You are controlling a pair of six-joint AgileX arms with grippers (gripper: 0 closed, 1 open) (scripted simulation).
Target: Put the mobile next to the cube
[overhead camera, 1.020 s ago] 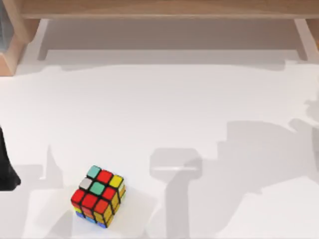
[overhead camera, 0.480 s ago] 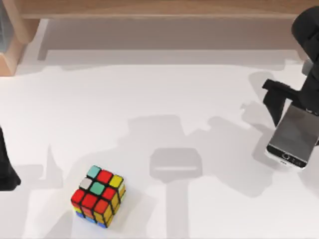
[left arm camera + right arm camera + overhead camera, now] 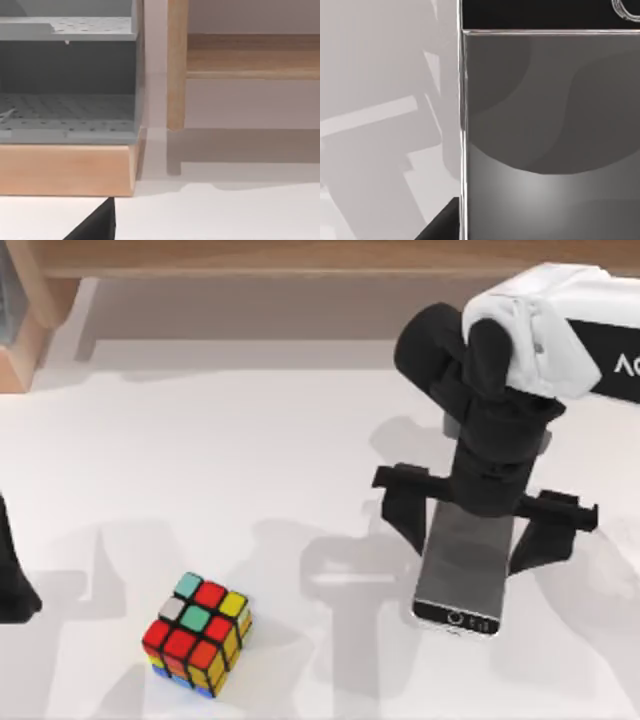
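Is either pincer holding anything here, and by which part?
The right pincer holds the mobile by its long side edges, near the end away from the home button.

A rendered tabletop work cell. A plain white table (image 3: 250, 440) fills the frame. A wooden shelf frame (image 3: 300, 258) lines its top edge, with a grey perforated rack (image 3: 65, 110).

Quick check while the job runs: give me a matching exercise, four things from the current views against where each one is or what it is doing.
Things:
1. mobile
2. cube
3. right gripper
4. left arm

Places or states:
A. parked at the table's left edge
B. resting on the table, front left
C. held above the table, right of centre, home button toward the front
D. fingers on either side of the phone's long edges

Pairs: 1-C, 2-B, 3-D, 4-A
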